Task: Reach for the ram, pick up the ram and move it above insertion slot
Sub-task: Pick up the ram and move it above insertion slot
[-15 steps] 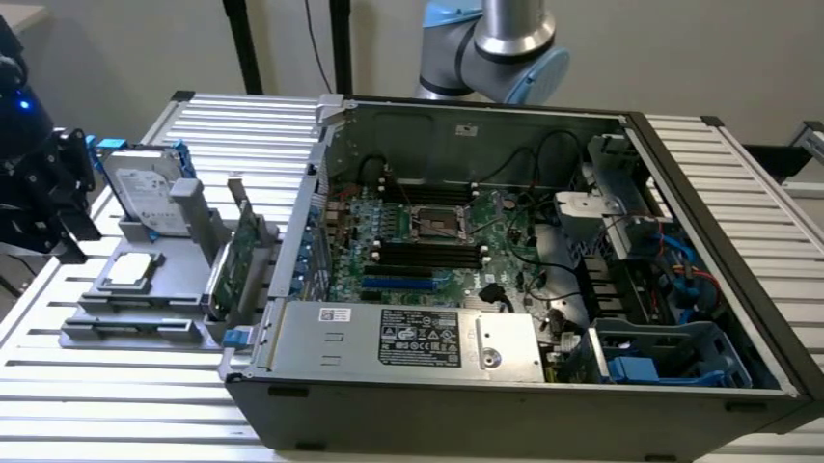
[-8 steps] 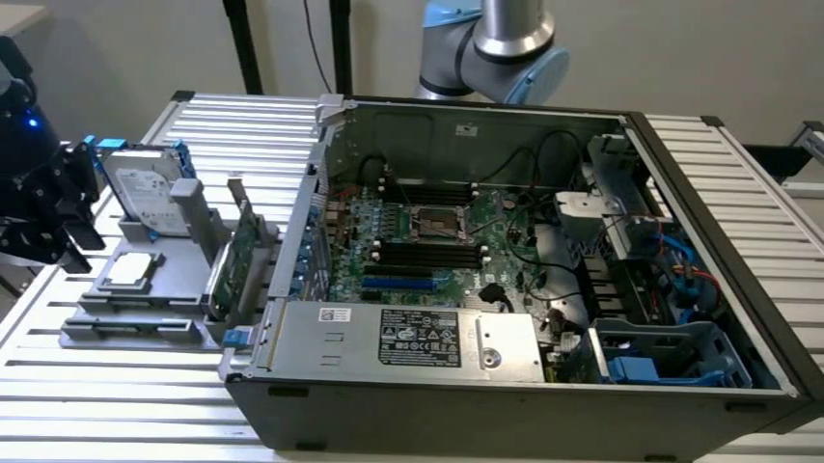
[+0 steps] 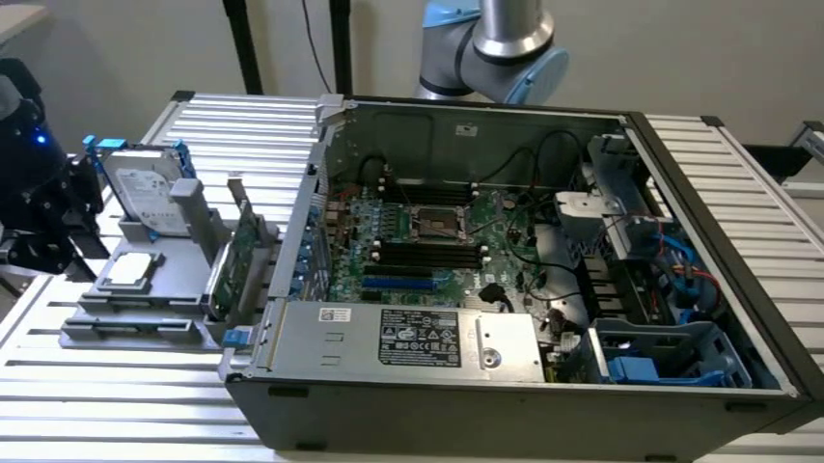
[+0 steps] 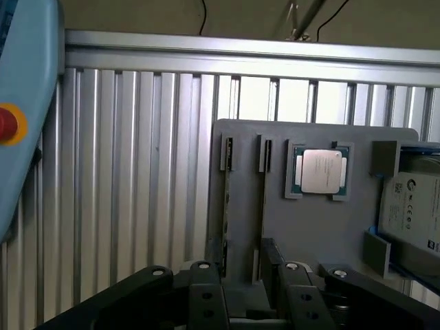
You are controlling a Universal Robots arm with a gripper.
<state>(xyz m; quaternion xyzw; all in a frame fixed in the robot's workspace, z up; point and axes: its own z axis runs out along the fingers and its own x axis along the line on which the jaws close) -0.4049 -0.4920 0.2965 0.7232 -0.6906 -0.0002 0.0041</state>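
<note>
On a grey holder (image 4: 309,234), two thin boards stand on edge in parallel slots. The one I take for the ram (image 4: 263,199) runs down toward the gap between my black fingers (image 4: 302,292). The other board (image 4: 225,206) stands beside it. My gripper (image 4: 251,289) is open and holds nothing, still short of the ram. In the exterior view a black assembly with a blue light (image 3: 39,212) sits at the left edge beside the holder (image 3: 129,318). A tall green card with a bracket (image 3: 242,265) stands there. The motherboard's black slots (image 3: 425,253) lie inside the open case.
The holder also carries a processor chip (image 4: 320,170) and a hard drive (image 4: 412,206). A pale blue pendant with a red button (image 4: 20,124) stands close by. The case wall (image 3: 303,251) rises right next to the holder. Cables (image 3: 554,289) and a power supply (image 3: 412,338) crowd the case.
</note>
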